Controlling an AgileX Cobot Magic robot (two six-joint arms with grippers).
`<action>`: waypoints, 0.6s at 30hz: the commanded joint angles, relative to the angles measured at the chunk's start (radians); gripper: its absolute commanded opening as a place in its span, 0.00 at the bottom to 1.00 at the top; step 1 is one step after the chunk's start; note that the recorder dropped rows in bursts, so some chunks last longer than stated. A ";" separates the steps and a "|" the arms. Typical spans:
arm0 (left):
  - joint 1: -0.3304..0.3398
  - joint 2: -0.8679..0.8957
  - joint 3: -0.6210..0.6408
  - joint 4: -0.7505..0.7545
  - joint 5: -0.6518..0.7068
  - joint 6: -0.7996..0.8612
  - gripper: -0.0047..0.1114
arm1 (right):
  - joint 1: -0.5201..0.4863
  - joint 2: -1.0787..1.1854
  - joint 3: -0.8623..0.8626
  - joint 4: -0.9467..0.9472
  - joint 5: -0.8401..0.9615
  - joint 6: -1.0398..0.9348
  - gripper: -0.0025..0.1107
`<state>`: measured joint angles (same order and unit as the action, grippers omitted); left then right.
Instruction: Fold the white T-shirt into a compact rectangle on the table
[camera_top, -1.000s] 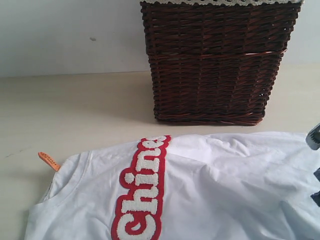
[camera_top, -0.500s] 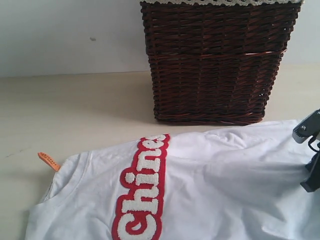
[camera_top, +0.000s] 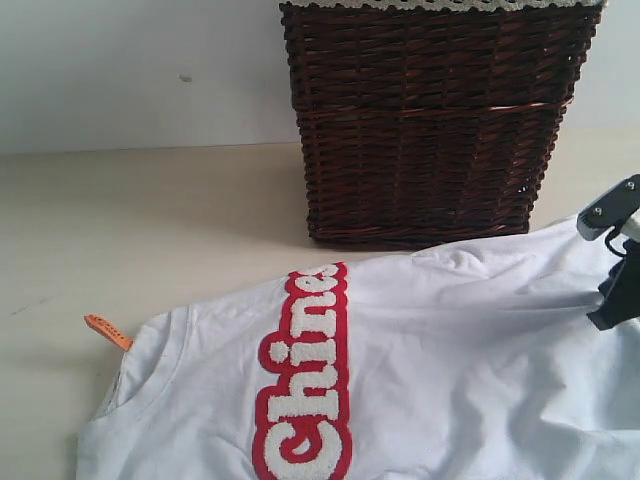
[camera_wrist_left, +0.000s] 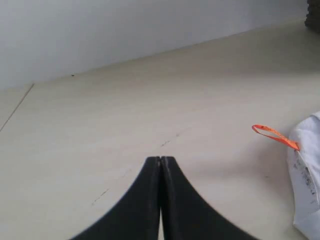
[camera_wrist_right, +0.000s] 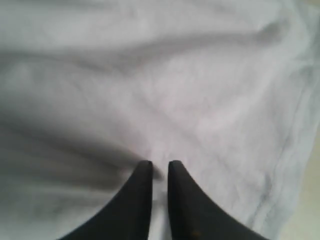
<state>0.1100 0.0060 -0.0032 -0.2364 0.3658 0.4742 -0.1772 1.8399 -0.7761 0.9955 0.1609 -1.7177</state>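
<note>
White T-shirt (camera_top: 450, 340): soft matt cloth, wrinkled. Letters (camera_top: 303, 392): fuzzy pile on red patch (camera_top: 344, 410). Table (camera_top: 150, 220): smooth, matt. Basket (camera_top: 425, 130): dark woven wicker, slight gloss.

The T-shirt (camera_top: 450, 350) lies on the table (camera_top: 150, 220), just before the basket (camera_top: 420, 130).

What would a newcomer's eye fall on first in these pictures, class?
The red patch with fuzzy white letters on the white T-shirt, lying on the table, stands out first. Behind it stands a dark brown wicker basket, and a small orange tag sticks out at the shirt's collar.
</note>
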 joint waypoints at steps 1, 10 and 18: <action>-0.005 -0.006 0.003 -0.003 -0.002 -0.003 0.04 | -0.005 -0.129 -0.008 -0.057 0.163 0.004 0.37; -0.005 -0.006 0.003 -0.003 -0.002 -0.003 0.04 | -0.005 -0.443 0.037 -0.450 0.684 0.111 0.43; -0.005 -0.006 0.003 -0.003 -0.002 -0.003 0.04 | -0.005 -0.512 0.282 -0.821 0.839 -0.119 0.41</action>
<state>0.1100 0.0060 -0.0032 -0.2364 0.3658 0.4742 -0.1772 1.3236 -0.5651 0.2399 1.0480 -1.7970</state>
